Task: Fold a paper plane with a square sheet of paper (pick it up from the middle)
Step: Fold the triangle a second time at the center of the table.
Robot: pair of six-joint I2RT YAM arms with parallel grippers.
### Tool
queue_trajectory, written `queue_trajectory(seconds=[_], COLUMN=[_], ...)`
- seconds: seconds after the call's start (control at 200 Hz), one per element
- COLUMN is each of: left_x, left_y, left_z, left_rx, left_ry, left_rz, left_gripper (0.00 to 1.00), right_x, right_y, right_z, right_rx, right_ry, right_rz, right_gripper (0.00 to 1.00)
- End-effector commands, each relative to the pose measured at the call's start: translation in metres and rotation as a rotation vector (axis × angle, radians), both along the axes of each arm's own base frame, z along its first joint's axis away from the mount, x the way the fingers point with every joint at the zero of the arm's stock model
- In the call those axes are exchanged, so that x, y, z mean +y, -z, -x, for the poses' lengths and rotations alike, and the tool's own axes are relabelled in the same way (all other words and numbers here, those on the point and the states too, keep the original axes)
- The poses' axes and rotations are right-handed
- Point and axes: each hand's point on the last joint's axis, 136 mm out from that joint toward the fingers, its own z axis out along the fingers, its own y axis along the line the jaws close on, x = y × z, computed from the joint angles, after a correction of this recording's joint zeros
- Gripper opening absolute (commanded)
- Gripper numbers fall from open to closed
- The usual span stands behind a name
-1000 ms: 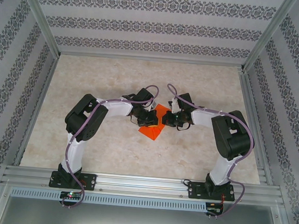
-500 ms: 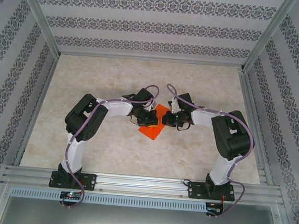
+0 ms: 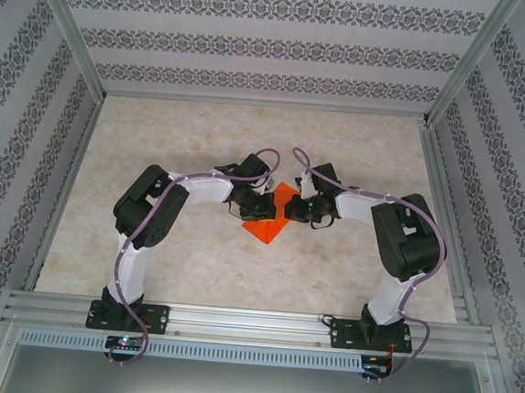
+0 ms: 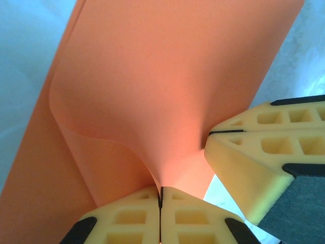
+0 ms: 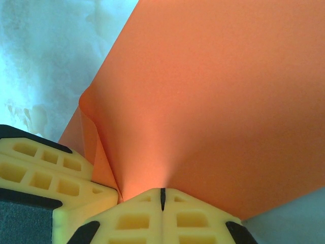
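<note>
While adjacent, left claw (image 4: 160, 190) and right claw (image 5: 162, 192) each tight on orange paper (image 4: 167, 76).

1. Walls (image 3: 257, 44): 3 sides, pale w/ dark floral-pattern stripes.
2. Tabletop (image 3: 204, 127): beige, marble-look, evenly lit, no hard shadows.
3. Alu posts (image 3: 67, 32) rise at back corners, L & R.
4. Alu rail (image 3: 251, 322) along near edge; perforated strip (image 3: 249, 353) just below; grey sheet (image 3: 246, 388) at bottom.

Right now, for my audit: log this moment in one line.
left claw: shut on paper; right claw: shut on paper; paper: folded
</note>
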Motion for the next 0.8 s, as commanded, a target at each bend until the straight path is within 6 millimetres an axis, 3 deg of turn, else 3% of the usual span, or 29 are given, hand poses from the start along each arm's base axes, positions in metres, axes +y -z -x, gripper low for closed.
queue_trajectory(seconds=[0.0, 0.555, 0.794], left_x=[0.012, 0.018, 0.016], left_y=[-0.003, 0.008, 0.017], left_z=[-0.006, -0.007, -0.005], left_rx=[-0.022, -0.021, -0.011], left_ry=[-0.012, -0.010, 0.001], left_rz=[-0.053, -0.092, -0.085], left_gripper=[0.08, 0.09, 0.22], right_x=[-0.001, 0.001, 0.005], right_y=[0.008, 0.000, -0.008], right_z=[0.010, 0.008, 0.007], right_rx=[0.035, 0.021, 0.012], right_ry=[-0.028, -0.032, -0.026], right_rz=[0.033, 0.021, -0.022], right_gripper=[0.00, 0.00, 0.04])
